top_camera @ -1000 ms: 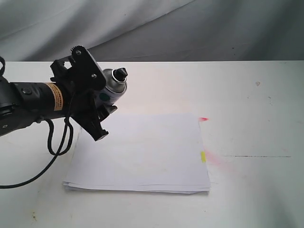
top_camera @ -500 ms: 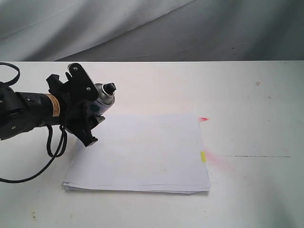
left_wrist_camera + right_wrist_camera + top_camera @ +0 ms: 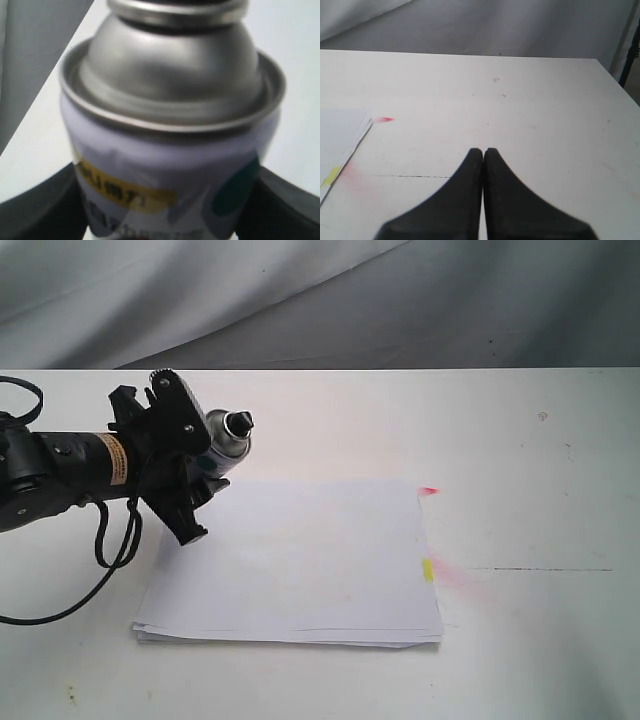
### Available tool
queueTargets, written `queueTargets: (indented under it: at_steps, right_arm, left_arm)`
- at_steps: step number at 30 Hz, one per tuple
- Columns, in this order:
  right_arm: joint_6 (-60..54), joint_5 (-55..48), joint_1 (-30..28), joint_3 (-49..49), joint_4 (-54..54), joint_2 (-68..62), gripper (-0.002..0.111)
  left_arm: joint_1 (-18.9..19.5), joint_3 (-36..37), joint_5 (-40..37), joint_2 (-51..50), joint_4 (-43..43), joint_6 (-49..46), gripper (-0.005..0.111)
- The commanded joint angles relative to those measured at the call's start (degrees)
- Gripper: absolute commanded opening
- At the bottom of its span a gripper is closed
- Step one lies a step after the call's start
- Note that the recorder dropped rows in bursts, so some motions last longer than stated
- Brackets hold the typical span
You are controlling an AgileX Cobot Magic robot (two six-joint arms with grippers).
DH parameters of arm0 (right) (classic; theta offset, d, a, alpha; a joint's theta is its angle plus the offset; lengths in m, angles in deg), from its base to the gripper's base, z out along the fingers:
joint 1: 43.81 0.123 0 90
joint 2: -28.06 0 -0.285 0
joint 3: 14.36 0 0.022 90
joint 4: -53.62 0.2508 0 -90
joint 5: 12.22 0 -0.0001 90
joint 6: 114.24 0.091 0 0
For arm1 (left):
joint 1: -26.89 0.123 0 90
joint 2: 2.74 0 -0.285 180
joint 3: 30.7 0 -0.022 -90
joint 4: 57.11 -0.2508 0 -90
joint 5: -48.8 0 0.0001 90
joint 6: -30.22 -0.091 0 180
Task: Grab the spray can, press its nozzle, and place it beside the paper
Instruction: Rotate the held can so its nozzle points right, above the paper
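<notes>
My left gripper (image 3: pixel 203 468) was clamped on the spray can (image 3: pixel 224 438), its two black fingers (image 3: pixel 42 207) pressing the white printed body from either side, just under the silver dome. In the exterior view the can was tilted, its top leaning toward the right, with the black nozzle (image 3: pixel 241 422) uppermost and nothing touching it. I held it by the far left corner of the paper (image 3: pixel 300 560); whether it hung over the sheets or just off their edge I could not tell. The left wrist view was filled by the can (image 3: pixel 170 150): the domed top, a yellow band of print and a teal dot. The paper lay flat on the white table (image 3: pixel 530 450), a thin stack with a pink-red mark (image 3: pixel 428 490) at its far right corner and a yellow mark (image 3: pixel 428 569) on its right edge. A black cable (image 3: pixel 112 540) looped down from my left arm. My right gripper (image 3: pixel 483 152) was well apart from all this, its jaws pressed together on nothing above bare tabletop, the paper's corner (image 3: pixel 340 127) off to one side.
</notes>
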Motion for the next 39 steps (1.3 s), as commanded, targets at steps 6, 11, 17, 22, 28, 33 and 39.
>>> queueTargets:
  at_steps: [6, 11, 17, 22, 28, 33, 39]
  right_arm:
    - [0.1, 0.1, -0.4, -0.2, 0.3, 0.1, 0.000]
    - [0.1, 0.1, -0.4, -0.2, 0.3, 0.1, 0.000]
    - [0.1, 0.1, -0.4, -0.2, 0.3, 0.1, 0.000]
    - [0.1, 0.1, -0.4, -0.2, 0.3, 0.1, 0.000]
    - [0.1, 0.1, -0.4, -0.2, 0.3, 0.1, 0.000]
    - [0.1, 0.1, -0.4, -0.2, 0.3, 0.1, 0.000]
    - [0.1, 0.1, -0.4, -0.2, 0.3, 0.1, 0.000]
  left_arm:
    - [0.2, -0.3, 2.8, 0.4, 26.9, -11.6, 0.000]
    - [0.2, -0.3, 0.4, 0.4, 34.5, -20.4, 0.000]
    - [0.2, -0.3, 0.7, 0.4, 34.5, -21.6, 0.000]
    - [0.2, -0.3, 0.7, 0.4, 34.5, -23.9, 0.000]
    - [0.2, -0.3, 1.2, 0.4, 34.5, -32.1, 0.000]
    - [0.2, -0.3, 2.6, 0.4, 34.5, -35.4, 0.000]
    - [0.2, -0.3, 5.6, 0.4, 34.5, -35.9, 0.000]
